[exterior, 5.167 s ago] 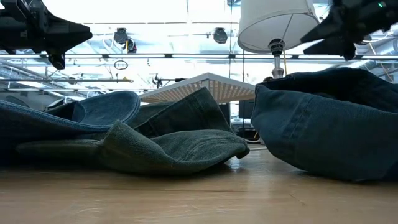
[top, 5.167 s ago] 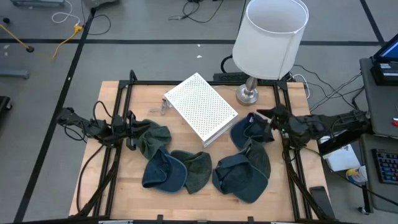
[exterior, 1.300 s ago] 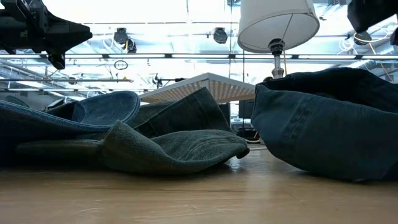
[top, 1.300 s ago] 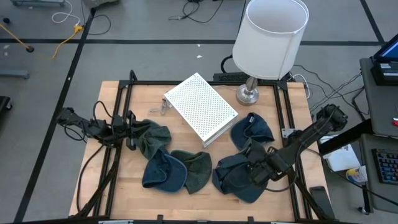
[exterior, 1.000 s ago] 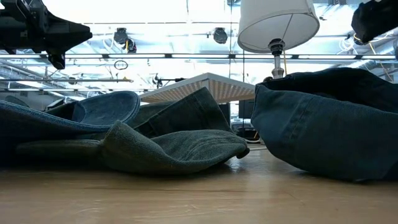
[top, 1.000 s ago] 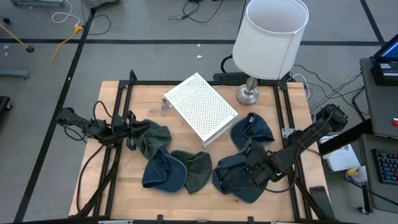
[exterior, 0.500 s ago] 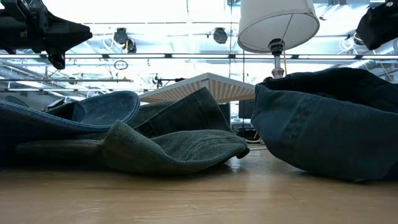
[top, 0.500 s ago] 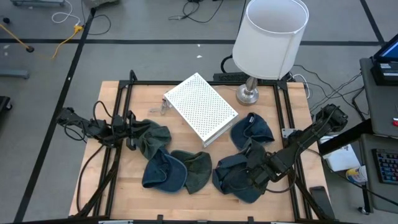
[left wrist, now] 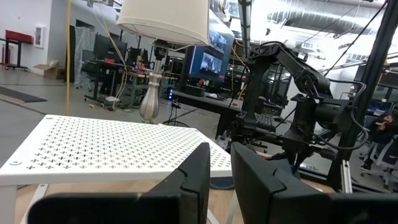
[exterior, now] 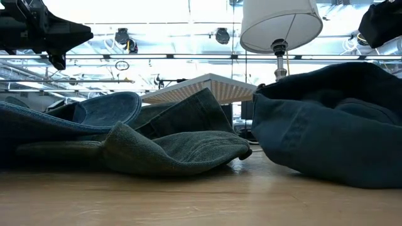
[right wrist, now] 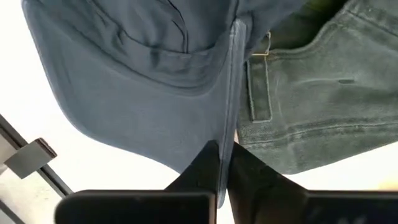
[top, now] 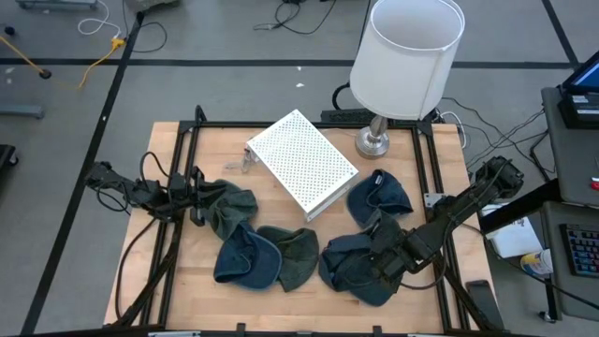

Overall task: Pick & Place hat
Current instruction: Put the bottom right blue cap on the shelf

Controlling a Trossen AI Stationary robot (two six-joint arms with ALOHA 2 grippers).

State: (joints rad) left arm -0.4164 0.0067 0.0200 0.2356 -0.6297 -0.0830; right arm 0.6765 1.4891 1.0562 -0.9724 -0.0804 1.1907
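Moved: blue hat (exterior: 326, 122) now bulges higher and nearer the frame middle in the low view than 0.5 s ago.
Right gripper (top: 382, 260): lower right of the high view, fingers pressed together, pinching the blue hat's edge (right wrist: 227, 93).
Blue hat: lower right of the table (top: 267, 300), against a green hat (top: 299, 257).
Left gripper (top: 199, 195): left side, fingers nearly together, over another green hat (top: 229, 206).
Rack (top: 301, 159): frame middle.
Lamp (top: 408, 56): upper right.
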